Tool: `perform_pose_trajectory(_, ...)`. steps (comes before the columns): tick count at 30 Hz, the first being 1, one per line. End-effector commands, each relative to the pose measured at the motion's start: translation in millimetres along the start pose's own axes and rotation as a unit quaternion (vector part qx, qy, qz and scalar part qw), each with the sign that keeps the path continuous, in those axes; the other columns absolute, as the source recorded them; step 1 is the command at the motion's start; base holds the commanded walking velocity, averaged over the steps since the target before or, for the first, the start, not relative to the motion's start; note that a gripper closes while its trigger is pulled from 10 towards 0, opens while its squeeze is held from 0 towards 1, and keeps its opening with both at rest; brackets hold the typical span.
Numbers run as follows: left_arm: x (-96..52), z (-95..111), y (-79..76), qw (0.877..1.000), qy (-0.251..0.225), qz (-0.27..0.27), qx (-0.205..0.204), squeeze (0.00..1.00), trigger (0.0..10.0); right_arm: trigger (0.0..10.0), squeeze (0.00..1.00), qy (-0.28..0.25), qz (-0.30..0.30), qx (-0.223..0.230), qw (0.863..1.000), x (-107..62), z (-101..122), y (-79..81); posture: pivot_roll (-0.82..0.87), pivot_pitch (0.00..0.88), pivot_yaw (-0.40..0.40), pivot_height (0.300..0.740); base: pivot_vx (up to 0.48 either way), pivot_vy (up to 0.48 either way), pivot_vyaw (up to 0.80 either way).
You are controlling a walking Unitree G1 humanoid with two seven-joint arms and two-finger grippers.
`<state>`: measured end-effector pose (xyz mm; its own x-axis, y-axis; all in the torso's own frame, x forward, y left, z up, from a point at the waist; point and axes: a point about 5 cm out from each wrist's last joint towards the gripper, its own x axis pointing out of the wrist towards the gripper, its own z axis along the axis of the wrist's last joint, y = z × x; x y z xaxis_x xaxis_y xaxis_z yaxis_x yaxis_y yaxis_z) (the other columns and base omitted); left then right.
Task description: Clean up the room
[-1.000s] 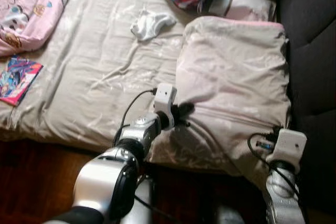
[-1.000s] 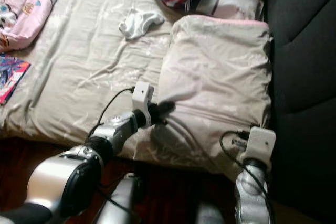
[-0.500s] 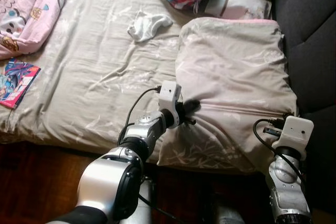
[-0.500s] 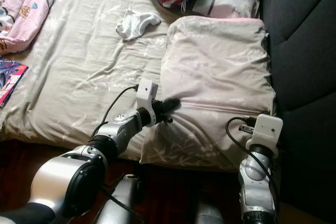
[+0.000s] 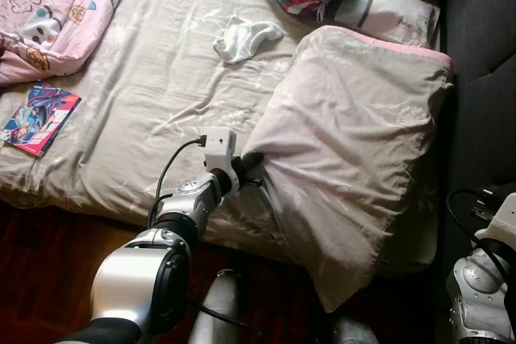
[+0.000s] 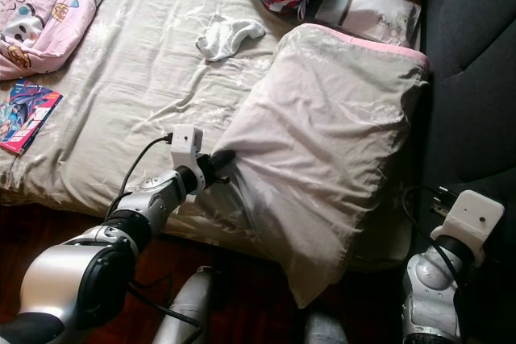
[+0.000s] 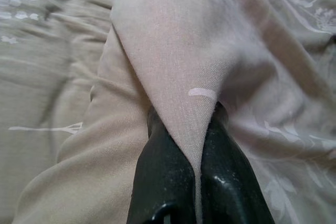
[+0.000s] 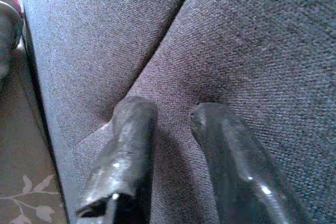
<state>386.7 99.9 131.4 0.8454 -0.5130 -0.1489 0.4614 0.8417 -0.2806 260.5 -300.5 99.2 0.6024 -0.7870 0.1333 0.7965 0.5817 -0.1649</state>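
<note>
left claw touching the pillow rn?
Touching. In the left wrist view the left claw is shut on a fold of the pillow, cloth pinched between both black fingers. The left eye view agrees: claw at the pillow's edge.

No text, label, brand or number can be read. The book (image 5: 40,118) on the bed has a colourful cover and the pink blanket (image 5: 56,6) carries cartoon prints, but any lettering there is too small to tell.
</note>
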Motion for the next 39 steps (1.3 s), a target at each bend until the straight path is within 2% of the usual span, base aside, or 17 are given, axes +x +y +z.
perform_pose_trajectory(1, -5.4, -6, 7.0, 1.000, -0.004, 0.008, -0.016, 0.00, 10.0, 10.0, 1.00, -0.023, -0.060, 0.005, 0.998, 11.7, 4, -27.5, -0.02, 0.418, 0.074, 0.740, 0.000, 0.000, 0.00)
perform_pose_trajectory(3, -5.6, -7, 7.2, 1.000, -0.003, 0.009, -0.018, 0.00, 10.0, 10.0, 1.00, -0.027, -0.027, 0.035, 0.999, 9.6, 7, -18.0, -0.02, 0.417, 0.075, 0.740, 0.000, 0.000, 0.00)
perform_pose_trajectory(4, -5.7, -8, 7.2, 1.000, -0.002, 0.010, -0.022, 0.00, 10.0, 10.0, 1.00, -0.016, 0.039, 0.072, 0.996, 6.0, 8, -1.5, -0.03, 0.416, 0.075, 0.740, 0.000, 0.000, 0.00)
perform_pose_trajectory(5, -5.6, -9, 6.8, 1.000, -0.002, 0.010, -0.023, 0.00, 10.0, 10.0, 0.75, 0.014, 0.083, 0.088, 0.993, 1.8, 4, 9.7, -0.03, 0.416, 0.075, 0.740, 0.000, 0.000, 0.00)
perform_pose_trajectory(6, -5.5, -9, 6.4, 1.000, -0.002, 0.009, -0.023, 0.00, 10.0, 10.0, 0.07, 0.046, 0.122, 0.101, 0.986, -3.0, -2, 20.0, -0.03, 0.413, 0.073, 0.740, 0.000, 0.000, 0.00)
perform_pose_trajectory(7, -5.4, -10, 5.9, 1.000, -0.002, 0.008, -0.024, 0.00, 10.0, 10.0, 0.00, 0.070, 0.151, 0.113, 0.980, -8.5, -6, 28.0, -0.03, 0.413, 0.073, 0.740, 0.000, 0.000, 0.00)
perform_pose_trajectory(11, -5.3, -11, 5.1, 1.000, -0.001, 0.006, -0.025, 0.00, 10.0, 10.0, 0.00, 0.089, 0.183, 0.136, 0.970, -18.6, -9, 36.4, -0.03, 0.410, 0.073, 0.740, 0.000, 0.000, 0.00)
perform_pose_trajectory(12, -5.4, -11, 5.2, 1.000, 0.000, 0.006, -0.025, 0.00, 10.0, 10.0, 0.16, 0.096, 0.185, 0.149, 0.967, -19.9, -10, 37.3, -0.03, 0.410, 0.074, 0.740, 0.000, 0.000, 0.00)
perform_pose_trajectory(13, -5.7, -12, 5.4, 1.000, 0.000, 0.006, -0.025, 0.00, 10.0, 10.0, 1.00, 0.104, 0.185, 0.180, 0.961, -21.0, -8, 37.8, -0.03, 0.410, 0.074, 0.740, 0.000, 0.000, 0.00)
perform_pose_trajectory(17, -6.2, -13, 5.7, 1.000, 0.002, 0.007, -0.025, 0.00, 10.0, 10.0, 1.00, 0.113, 0.188, 0.210, 0.953, -22.2, -4, 37.2, -0.03, 0.412, 0.074, 0.740, 0.000, 0.000, 0.00)
perform_pose_trajectory(18, -6.7, -15, 6.1, 1.000, 0.003, 0.007, -0.025, 0.00, 10.0, 10.0, 1.00, 0.132, 0.208, 0.231, 0.941, -28.2, -2, 39.0, -0.03, 0.413, 0.073, 0.740, 0.000, 0.000, 0.00)
perform_pose_trajectory(23, -7.3, -17, 6.4, 1.000, 0.005, 0.008, -0.026, 0.00, 10.0, 10.0, 1.00, 0.194, 0.286, 0.231, 0.910, -51.7, -5, 41.4, -0.04, 0.415, 0.069, 0.740, 0.000, 0.000, 0.00)
perform_pose_trajectory(24, -7.3, -17, 6.4, 1.000, 0.005, 0.008, -0.026, 0.00, 10.0, 10.0, 1.00, 0.194, 0.286, 0.231, 0.910, -51.7, -5, 41.4, -0.04, 0.415, 0.069, 0.740, 0.000, 0.000, 0.00)
perform_pose_trajectory(25, -7.4, -17, 6.3, 1.000, 0.006, 0.009, -0.026, 0.00, 10.0, 10.0, 1.00, 0.224, 0.320, 0.225, 0.893, -61.1, -9, 41.3, -0.04, 0.420, 0.066, 0.740, 0.000, 0.000, 0.00)
perform_pose_trajectory(29, -7.5, -18, 6.2, 1.000, 0.006, 0.010, -0.026, 0.00, 10.0, 10.0, 1.00, 0.242, 0.364, 0.205, 0.876, -71.8, -14, 40.4, -0.05, 0.420, 0.064, 0.740, 0.000, 0.000, 0.00)
perform_pose_trajectory(31, -7.8, -21, 5.7, 1.000, 0.008, 0.010, -0.028, 0.00, 10.0, 10.0, 1.00, 0.286, 0.403, 0.169, 0.853, -82.6, -25, 35.4, -0.05, 0.416, 0.060, 0.740, 0.000, 0.000, 0.00)
perform_pose_trajectory(39, -8.5, -22, 6.1, 0.999, 0.009, 0.011, -0.030, 0.00, 10.0, 10.0, 1.00, 0.335, 0.406, 0.157, 0.835, -85.7, -38, 32.0, -0.05, 0.415, 0.058, 0.740, 0.000, 0.000, 0.00)
